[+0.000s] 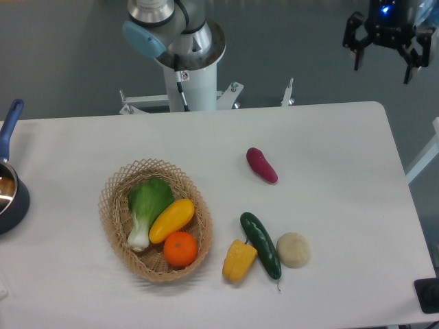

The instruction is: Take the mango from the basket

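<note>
Overhead, the gripper (389, 53) hangs with its fingers spread apart, holding nothing, past the table's (329, 137) far right corner. No writing is legible anywhere (a small tag on the robot base (188, 75) is too tiny to read). Inside the basket (113, 205) the mango (171, 220) lies diagonally, touching the bok choy (146, 209) and the orange (181, 248). Just right of the basket sit a yellow pepper (239, 260) and cucumber (260, 245).

The mango (171, 220) lies in the basket (113, 188) beside the orange (180, 249).
</note>
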`<action>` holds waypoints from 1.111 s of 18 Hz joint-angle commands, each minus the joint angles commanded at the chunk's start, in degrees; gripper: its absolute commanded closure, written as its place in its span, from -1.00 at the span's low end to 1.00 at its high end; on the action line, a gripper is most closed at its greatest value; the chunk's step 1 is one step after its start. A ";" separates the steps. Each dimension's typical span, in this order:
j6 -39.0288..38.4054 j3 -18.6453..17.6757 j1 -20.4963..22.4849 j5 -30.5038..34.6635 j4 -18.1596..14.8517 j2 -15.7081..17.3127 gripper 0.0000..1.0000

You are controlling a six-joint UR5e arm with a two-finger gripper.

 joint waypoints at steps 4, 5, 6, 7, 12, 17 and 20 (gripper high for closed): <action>0.09 0.44 0.26 -0.17 0.09 -0.61 -1.00; 0.00 0.53 0.26 -0.17 0.09 -0.79 -1.00; -0.09 0.27 0.35 -0.26 0.18 -0.97 -1.00; -0.35 0.09 0.44 -0.35 0.18 -1.05 -1.00; -7.11 -1.40 0.53 -6.39 0.26 -1.14 -1.00; -7.47 -3.77 0.00 -7.64 0.70 -1.23 -1.00; -7.38 -6.06 -0.26 -8.08 1.75 -1.67 -1.00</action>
